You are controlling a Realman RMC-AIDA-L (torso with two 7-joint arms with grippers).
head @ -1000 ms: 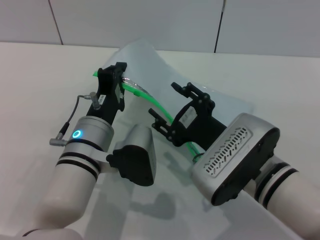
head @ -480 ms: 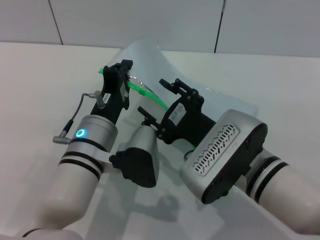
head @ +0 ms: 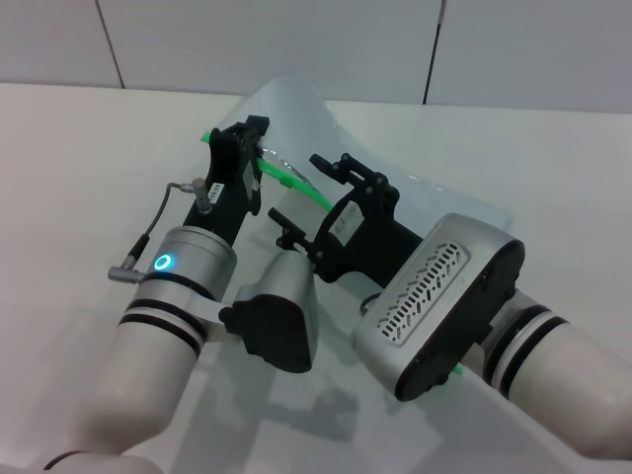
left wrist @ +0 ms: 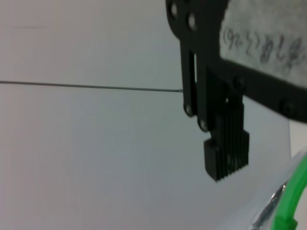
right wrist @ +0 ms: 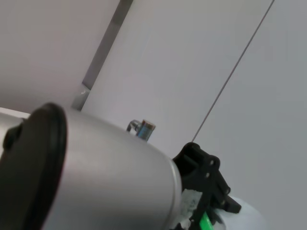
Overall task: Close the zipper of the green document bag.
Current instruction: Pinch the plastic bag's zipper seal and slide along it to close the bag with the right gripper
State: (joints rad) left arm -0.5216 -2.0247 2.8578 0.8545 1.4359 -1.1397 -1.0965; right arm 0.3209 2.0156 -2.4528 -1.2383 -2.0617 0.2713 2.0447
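Note:
The green document bag is a translucent pale-blue pouch lying on the white table, its far corner curled upward. The zipper, a bright green strip, runs along its edge between the two grippers. My left gripper is shut on the bag's zipper end, and a green tip pokes out beside it. The left wrist view shows one ribbed finger and the zipper close by. My right gripper is open, its fingers spread on either side of the zipper a short way from the left gripper. The slider tab is visible just right of the left gripper.
The white table stretches around the bag, with a grey panelled wall behind it. In the right wrist view the left arm's silver body fills the foreground.
My right gripper has slid along the zipper toward the left gripper, staying open. The left gripper has shifted slightly up and right, carrying the bag's end with it.

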